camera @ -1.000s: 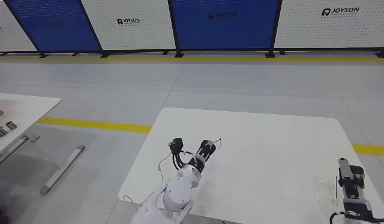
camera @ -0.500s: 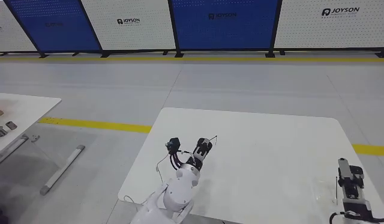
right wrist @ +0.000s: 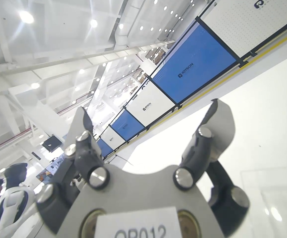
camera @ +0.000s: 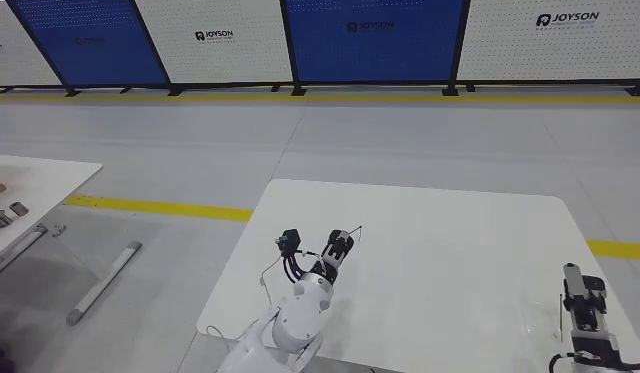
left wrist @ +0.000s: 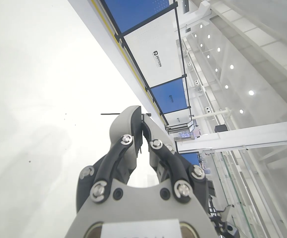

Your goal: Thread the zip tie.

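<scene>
Currently clenched on zip tie (left wrist: 107,114): left gripper (left wrist: 142,118), pinching it right at the fingertips. Sticks out sideways past the tips as a thin black strand, above table (left wrist: 34,50). Farther off, well apart from zip tie: right gripper (right wrist: 149,107) released, fingers spread wide, gripping nothing, over table's corner.

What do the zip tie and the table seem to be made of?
The zip tie looks like matte black plastic: a thin dark strip sticking straight out of the shut left gripper. The table is smooth and white with a soft sheen, maybe laminate or painted board.
</scene>
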You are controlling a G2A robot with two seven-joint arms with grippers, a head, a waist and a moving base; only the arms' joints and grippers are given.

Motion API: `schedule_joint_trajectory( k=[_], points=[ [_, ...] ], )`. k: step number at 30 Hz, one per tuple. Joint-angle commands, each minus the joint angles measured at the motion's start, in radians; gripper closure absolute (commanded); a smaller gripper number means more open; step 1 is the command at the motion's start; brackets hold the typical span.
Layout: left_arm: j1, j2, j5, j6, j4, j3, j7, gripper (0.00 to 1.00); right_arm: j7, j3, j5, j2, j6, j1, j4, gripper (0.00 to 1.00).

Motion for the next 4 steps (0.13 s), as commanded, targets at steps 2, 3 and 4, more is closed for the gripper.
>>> schedule_joint_trajectory(
  k=[2, 3, 4],
  points=[
    [0.000, 0.000, 0.000, 0.000, 0.000, 0.000, 0.000, 1.00, 0.000, 0.000, 0.000, 0.000, 0.000, 0.000, 0.000, 0.00],
    [0.000, 0.000, 0.000, 0.000, 0.000, 0.000, 0.000, 1.00, 0.000, 0.000, 0.000, 0.000, 0.000, 0.000, 0.000, 0.00],
    [0.000, 0.000, 0.000, 0.000, 0.000, 0.000, 0.000, 1.00, 0.000, 0.000, 0.000, 0.000, 0.000, 0.000, 0.000, 0.00]
  ],
)
